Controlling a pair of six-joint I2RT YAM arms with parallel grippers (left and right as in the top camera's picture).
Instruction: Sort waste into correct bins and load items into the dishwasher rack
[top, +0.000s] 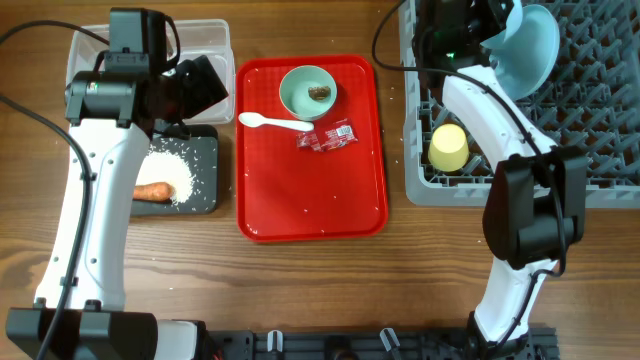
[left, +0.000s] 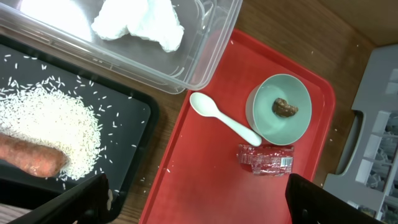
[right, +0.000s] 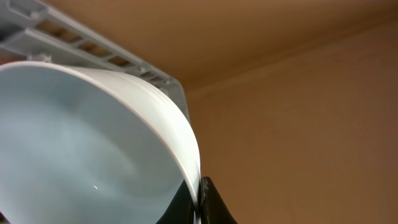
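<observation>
My right gripper (top: 497, 38) is shut on the rim of a pale-blue bowl (top: 535, 45) and holds it tilted over the grey dishwasher rack (top: 600, 120). The right wrist view shows the fingers (right: 199, 205) pinching the bowl rim (right: 93, 143). A yellow cup (top: 448, 147) lies in the rack. My left gripper (left: 199, 211) is open and empty above the red tray's left edge. A mint-green bowl (left: 280, 111) with a brown lump (left: 285, 107) stands on the red tray (top: 310, 200), next to a red wrapper (left: 266, 158). The carrot (left: 31, 157) and rice (left: 50, 124) lie in the black tray (left: 130, 124). A napkin (left: 140, 22) lies in the clear tub (left: 205, 56). The pale-blue plate is in view.
A white plastic spoon (left: 224, 121) lies on the red tray left of the mint-green bowl. A few rice grains are scattered on the red tray and on the wood between the trays. The left arm (top: 100, 180) stretches over the black tray.
</observation>
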